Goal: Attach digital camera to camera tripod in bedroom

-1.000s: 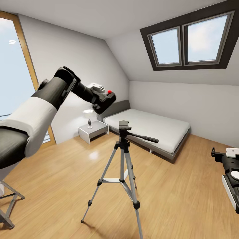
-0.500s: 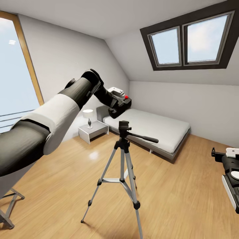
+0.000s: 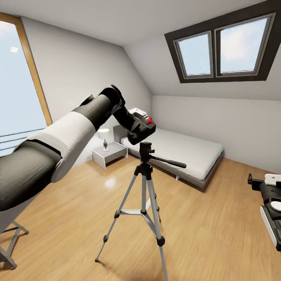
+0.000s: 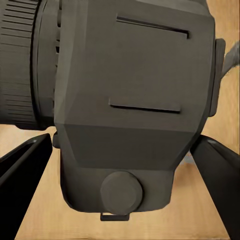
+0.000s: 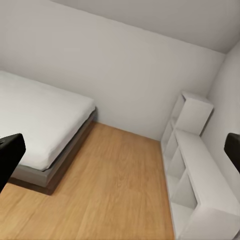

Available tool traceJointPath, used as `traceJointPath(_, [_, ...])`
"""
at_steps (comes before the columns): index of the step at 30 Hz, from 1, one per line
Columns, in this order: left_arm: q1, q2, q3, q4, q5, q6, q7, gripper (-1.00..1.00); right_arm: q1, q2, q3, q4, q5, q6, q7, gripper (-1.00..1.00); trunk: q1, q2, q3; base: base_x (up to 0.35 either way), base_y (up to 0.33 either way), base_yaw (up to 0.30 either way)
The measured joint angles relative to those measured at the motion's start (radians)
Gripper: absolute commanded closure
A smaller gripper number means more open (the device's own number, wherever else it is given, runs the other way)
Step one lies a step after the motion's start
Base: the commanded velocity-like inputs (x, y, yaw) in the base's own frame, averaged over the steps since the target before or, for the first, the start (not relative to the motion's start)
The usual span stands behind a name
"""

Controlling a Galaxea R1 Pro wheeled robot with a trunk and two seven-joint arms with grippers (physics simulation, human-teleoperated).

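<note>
1. The left arm reaches forward across the head view, and its left end effector (image 3: 137, 125) is clenched on the digital camera (image 3: 141, 125), a black boxy body with a round red button on top.
2. The digital camera hangs in the air just above the top of the camera tripod (image 3: 143, 183); from the head view it cannot be told whether the two touch.
3. In the left wrist view the digital camera (image 4: 125, 110) sits between the two dark fingers (image 4: 22, 170), its ribbed lens barrel to one side and a round knob on the face turned to the lens.
4. The camera tripod stands upright on the light wood floor (image 3: 210, 234), its three silver legs spread and its long black handle pointing toward the bed (image 3: 183, 150).
5. The bed, low and grey with a white mattress, lies against the far wall under the sloped ceiling and the dark-framed skylights (image 3: 222, 47).
6. A white and grey nightstand (image 3: 110, 153) with a small lamp (image 3: 104, 137) stands beside the head of the bed.
7. The right end effector (image 3: 269, 203) sits low at the right edge of the head view, well apart from the camera tripod.
8. In the right wrist view its dark fingertips (image 5: 10, 155) stand wide apart, released, with nothing between them; beyond them are the bed (image 5: 35, 120) and a white shelf unit (image 5: 197, 175) along the wall.
</note>
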Motion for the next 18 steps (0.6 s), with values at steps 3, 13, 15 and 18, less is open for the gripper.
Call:
traceJointPath(3, [0.0,0.0,-0.085,0.0,0.001,-0.031,-0.101,1.0,0.0,0.008,0.0,0.0,-0.001,0.0,0.0,-1.0,0.0,0.0,0.0,0.0,0.0,0.0])
traceJointPath(13, [-0.005,0.0,-0.341,-0.009,-0.009,-0.187,-0.361,1.0,0.0,0.061,-0.001,-0.001,-0.008,-0.001,0.0,-1.0,-0.001,-0.001,0.0,0.0,0.0,0.0])
traceJointPath(15, [-0.006,0.0,-0.345,-0.012,-0.009,-0.186,-0.363,1.0,0.0,0.062,-0.001,-0.001,-0.008,-0.001,0.0,-1.0,0.0,-0.001,0.0,0.0,0.0,0.0])
traceJointPath(18, [0.0,0.0,-0.347,-0.029,-0.011,-0.186,-0.364,1.0,0.0,0.064,-0.001,-0.002,-0.008,-0.001,0.0,-1.0,0.0,-0.001,0.0,0.0,0.0,0.0])
